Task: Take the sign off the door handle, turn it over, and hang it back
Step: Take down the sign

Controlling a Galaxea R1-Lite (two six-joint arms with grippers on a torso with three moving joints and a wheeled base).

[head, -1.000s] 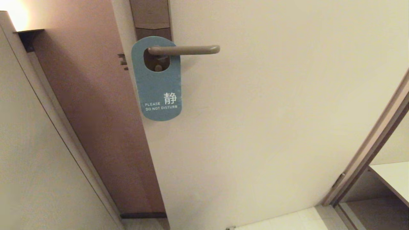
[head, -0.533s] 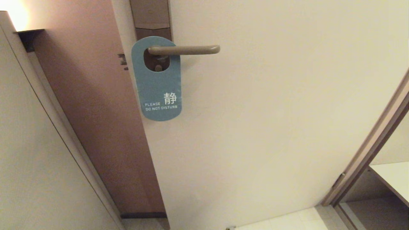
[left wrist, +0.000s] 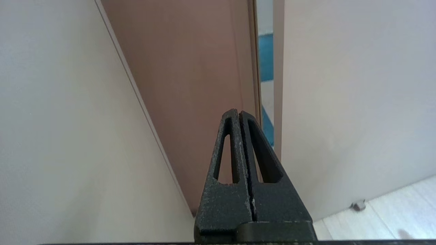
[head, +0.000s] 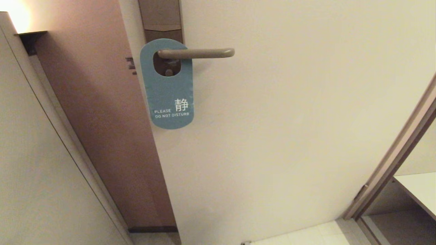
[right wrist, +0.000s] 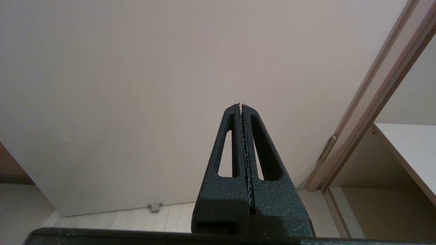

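Note:
The sign hangs by its oval hole on the door handle, teal-blue side out, with white "PLEASE DO NOT DISTURB". The handle is a bronze-grey lever on a brown lock plate. Neither gripper shows in the head view. My left gripper is shut and empty, low down, pointing at the brown door edge. My right gripper is shut and empty, low down, facing the cream door. The sign and handle do not show in either wrist view.
The cream door stands ajar beside a brown door edge and a wall on the left. A door frame and a white shelf lie at the right. A small door stop sits on the floor.

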